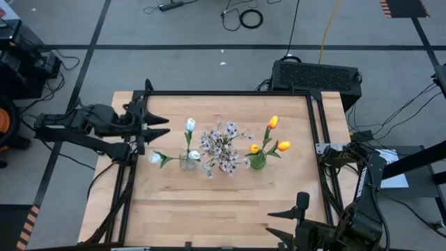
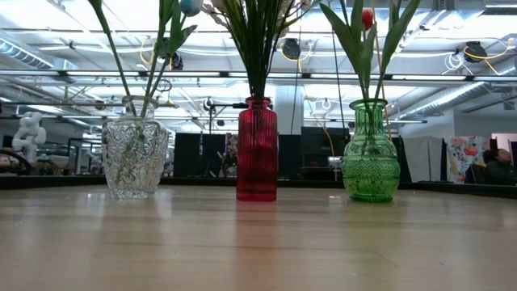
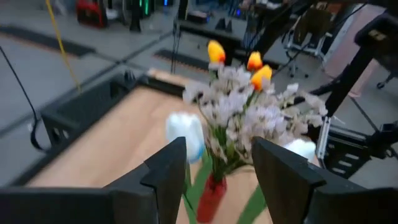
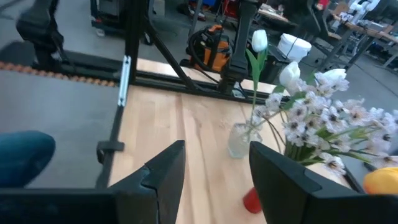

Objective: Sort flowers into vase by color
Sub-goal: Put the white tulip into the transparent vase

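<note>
Three vases stand in a row mid-table. The clear glass vase (image 1: 187, 162) (image 2: 134, 156) holds white to pale-blue tulips (image 1: 190, 125). The red vase (image 2: 257, 149) (image 3: 210, 197) holds pink-white blossom sprays (image 1: 224, 146) (image 3: 249, 115). The green vase (image 1: 258, 162) (image 2: 371, 151) holds orange-yellow tulips (image 1: 273, 122) (image 3: 216, 51). My left gripper (image 1: 159, 130) (image 3: 217, 174) is open, raised at the table's left edge. My right gripper (image 1: 279, 222) (image 4: 216, 168) is open near the table's near right corner. Neither touches anything.
A black frame (image 1: 230, 93) borders the wooden table (image 1: 223, 202). A black box (image 1: 317, 75) sits past the far right corner. Bare wood lies between the vases and the near edge. Cables lie on the floor (image 1: 244, 17).
</note>
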